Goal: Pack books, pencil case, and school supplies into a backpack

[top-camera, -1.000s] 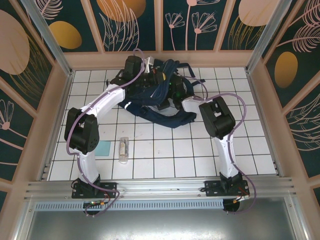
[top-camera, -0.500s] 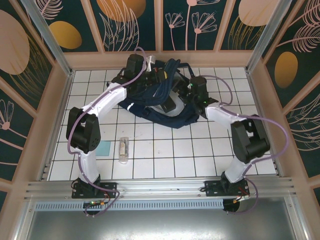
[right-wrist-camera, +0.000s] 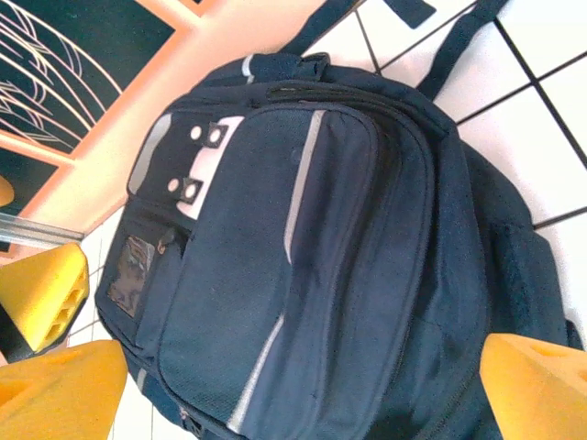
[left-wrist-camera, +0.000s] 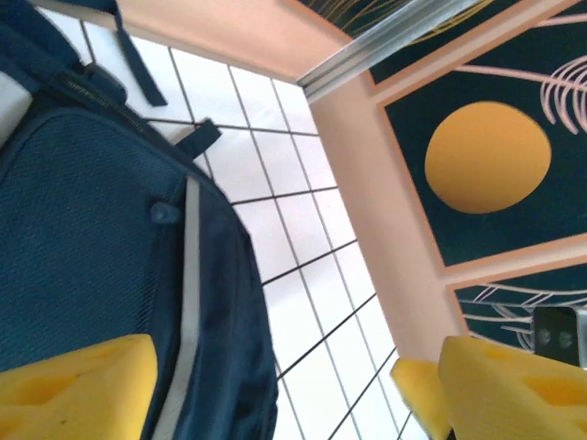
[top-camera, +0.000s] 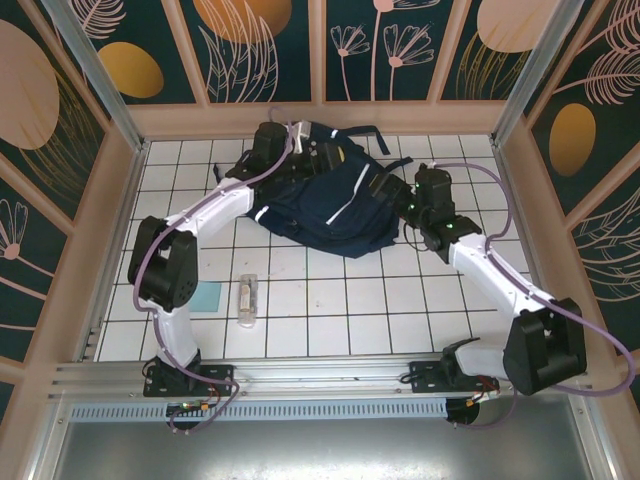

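Backpack (top-camera: pixel 335 205): in the top view the left arm's wrist is covering its far-left corner. The left and bottom edges of the left wrist view are cutting it off. The bottom edge of the right wrist view is clipping its lower part.
Backpack straps (right-wrist-camera: pixel 454 50): the top edge of the right wrist view is cutting them short.
Left gripper (left-wrist-camera: pixel 275 371): the bottom edge is slicing off both yellow fingers (left-wrist-camera: pixel 78 390), so their bases are lying out of frame.
Right gripper (right-wrist-camera: pixel 293 362): the bottom and side edges are cropping its fingers (right-wrist-camera: pixel 537 380).
Teal card (top-camera: pixel 210 297): the left arm's elbow is overlapping its left side.
Clear packet (top-camera: pixel 247 298): its contents are showing too small to make out.
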Controlling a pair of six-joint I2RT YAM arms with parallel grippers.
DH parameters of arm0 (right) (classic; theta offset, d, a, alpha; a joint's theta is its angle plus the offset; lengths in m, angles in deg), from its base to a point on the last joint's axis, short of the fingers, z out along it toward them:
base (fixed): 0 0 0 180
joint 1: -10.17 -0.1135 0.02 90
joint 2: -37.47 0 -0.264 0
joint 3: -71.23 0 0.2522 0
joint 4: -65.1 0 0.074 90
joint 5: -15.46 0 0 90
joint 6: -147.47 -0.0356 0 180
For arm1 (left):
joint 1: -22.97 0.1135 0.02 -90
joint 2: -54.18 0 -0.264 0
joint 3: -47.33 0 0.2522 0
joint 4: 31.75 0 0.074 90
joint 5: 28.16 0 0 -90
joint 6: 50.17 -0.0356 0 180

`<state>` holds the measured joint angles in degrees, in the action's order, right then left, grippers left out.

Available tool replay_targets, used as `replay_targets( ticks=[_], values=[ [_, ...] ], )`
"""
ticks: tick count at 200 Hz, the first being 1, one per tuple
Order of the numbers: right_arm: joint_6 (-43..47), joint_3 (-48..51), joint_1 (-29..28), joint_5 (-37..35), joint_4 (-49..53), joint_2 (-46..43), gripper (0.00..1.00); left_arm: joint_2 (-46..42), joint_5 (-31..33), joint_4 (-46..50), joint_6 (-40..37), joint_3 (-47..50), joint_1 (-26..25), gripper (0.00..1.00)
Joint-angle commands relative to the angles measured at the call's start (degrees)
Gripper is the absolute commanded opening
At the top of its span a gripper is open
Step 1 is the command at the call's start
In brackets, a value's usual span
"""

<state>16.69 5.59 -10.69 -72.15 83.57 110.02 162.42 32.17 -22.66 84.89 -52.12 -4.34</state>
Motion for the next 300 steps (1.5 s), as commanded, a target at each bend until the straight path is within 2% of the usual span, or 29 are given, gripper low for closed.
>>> replay_targets(
  ticks=[1,44,86,155,195,259,279,300],
  values=[
    [0.6,1.5,-2.3,-3.0,3.9,-1.4,0.99,-5.9,3.3,-2.8,-0.7,3.7,1.3,0.85],
    [-5.0,1.8,-13.4,-8.4,3.7,2.7,0.96,-12.3,8.9,-2.3,1.3,15.7,6.1,0.86],
    [-6.1,-2.5,-18.7,-12.2,6.0,8.4,0.94,-14.4,15.4,0.6,2.1,23.9,8.3,0.86],
    [-6.0,-5.4,-20.7,-13.3,8.3,10.2,0.94,-5.5,16.5,-1.3,6.8,22.8,8.8,0.84],
    [-6.4,-4.9,-21.5,-15.0,8.0,9.9,0.94,-6.9,20.3,-2.1,9.3,27.3,8.8,0.86],
    [-5.6,-4.7,-22.3,-15.9,6.7,10.2,0.94,-5.1,20.4,-7.0,14.3,29.0,8.9,0.85],
    [-4.8,-4.7,-22.9,-15.1,5.2,10.8,0.94,-1.9,19.0,-10.0,16.0,27.4,8.8,0.77],
    [-4.3,-4.7,-24.7,-12.9,3.1,11.5,0.92,0.2,16.6,-14.9,18.5,26.6,8.8,0.55]
  ],
)
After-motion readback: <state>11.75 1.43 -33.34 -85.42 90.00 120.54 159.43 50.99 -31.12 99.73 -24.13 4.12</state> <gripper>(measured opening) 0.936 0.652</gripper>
